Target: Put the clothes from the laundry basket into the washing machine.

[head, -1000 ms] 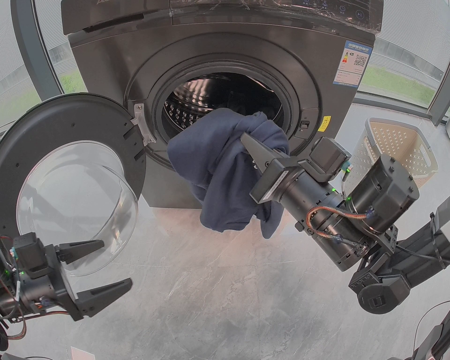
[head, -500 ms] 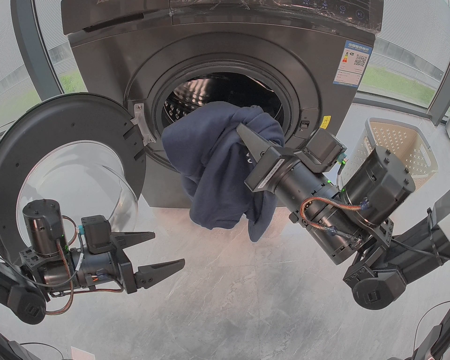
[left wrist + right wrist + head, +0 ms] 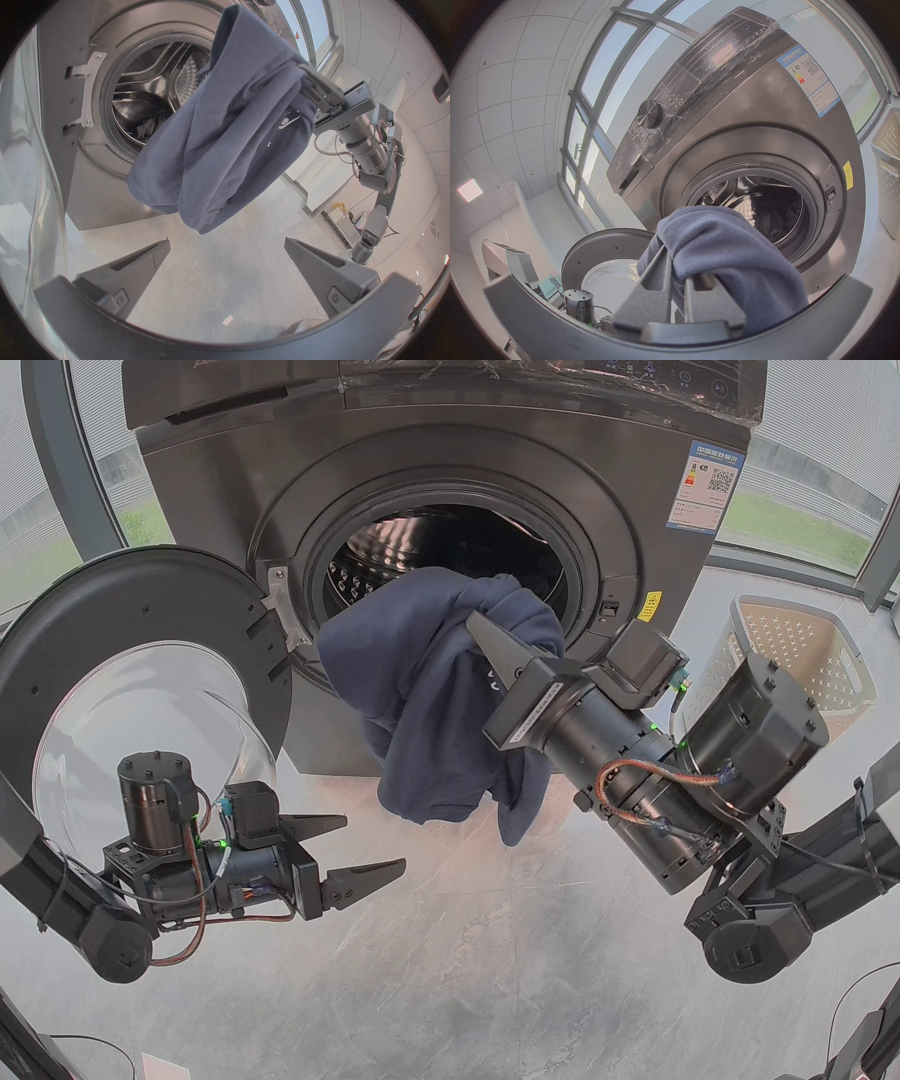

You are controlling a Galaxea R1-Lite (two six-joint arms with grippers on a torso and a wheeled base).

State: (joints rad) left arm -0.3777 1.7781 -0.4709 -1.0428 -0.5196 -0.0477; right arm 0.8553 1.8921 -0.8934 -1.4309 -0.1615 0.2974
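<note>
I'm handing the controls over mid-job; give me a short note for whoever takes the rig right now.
Right gripper: shut on the navy garment, held before the open drum of the washing machine; much of the cloth hangs outside, below the rim.
Left gripper: open, empty, low over the floor by the open door.
Laundry basket: right of the machine; its bottom is hidden.
Done: garment brought to the opening; some cloth seems to lie in the drum.
Left: push it in, release, check the basket.
</note>
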